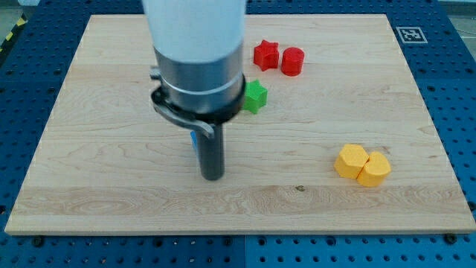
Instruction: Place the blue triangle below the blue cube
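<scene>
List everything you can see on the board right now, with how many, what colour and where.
Board: one, light wood, fills most of the view, on a blue pegged table.
Red blocks: two, a star and a rounder one, side by side near the view's top.
Green block: one, at the arm's right edge, partly hidden.
Yellow blocks: two, and, touching, at the view's lower right.
Blue block: a sliver showing just left of the rod; shape hidden.
Marker tag: one, black and white, top right.
My tip: one, dark, below the blue sliver.
</scene>
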Available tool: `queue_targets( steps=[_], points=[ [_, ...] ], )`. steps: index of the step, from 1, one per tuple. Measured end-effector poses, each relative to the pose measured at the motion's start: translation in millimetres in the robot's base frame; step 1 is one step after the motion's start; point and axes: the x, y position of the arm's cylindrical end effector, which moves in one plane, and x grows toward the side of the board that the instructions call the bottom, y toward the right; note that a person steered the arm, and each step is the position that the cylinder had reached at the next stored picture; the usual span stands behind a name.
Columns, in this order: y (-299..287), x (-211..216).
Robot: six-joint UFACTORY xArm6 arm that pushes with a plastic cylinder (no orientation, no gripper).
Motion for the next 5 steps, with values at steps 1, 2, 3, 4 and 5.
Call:
queue_targets(
  steps=[1, 2, 3, 4, 5],
  points=[
    [-28, -35],
    [-32, -34],
    [-18, -20],
    [19, -22],
    [28, -36]
  ],
)
